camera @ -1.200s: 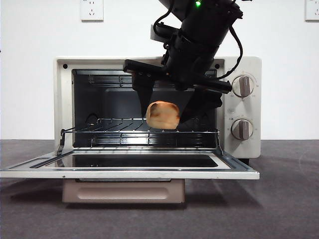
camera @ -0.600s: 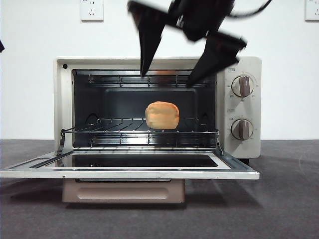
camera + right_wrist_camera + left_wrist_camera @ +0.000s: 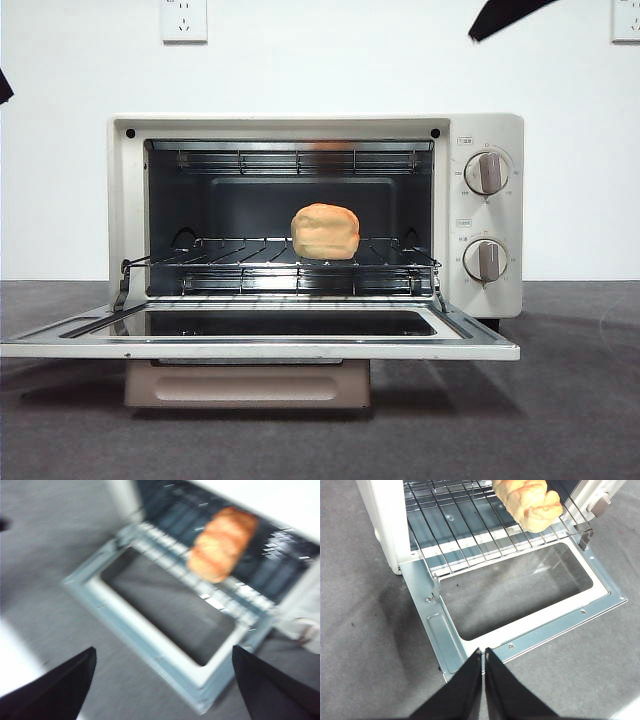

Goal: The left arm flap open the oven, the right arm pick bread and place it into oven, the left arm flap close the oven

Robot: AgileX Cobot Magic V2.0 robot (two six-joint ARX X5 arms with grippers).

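With its door [image 3: 260, 345] folded flat toward the desk's front edge, the oven [image 3: 315, 215] sits wide open on the grey desk [image 3: 580, 400]. Left hand [image 3: 483, 655] hangs above the door's front rim, jaws pressed together, holding nothing. Bread [image 3: 325, 231] sits on the wire rack [image 3: 240, 255], a bit right of the rack's middle, nothing touching it. Two knobs [image 3: 487, 172] are on the oven's right panel. Right hand [image 3: 162, 680] is up high over the door, jaws spread wide, empty.
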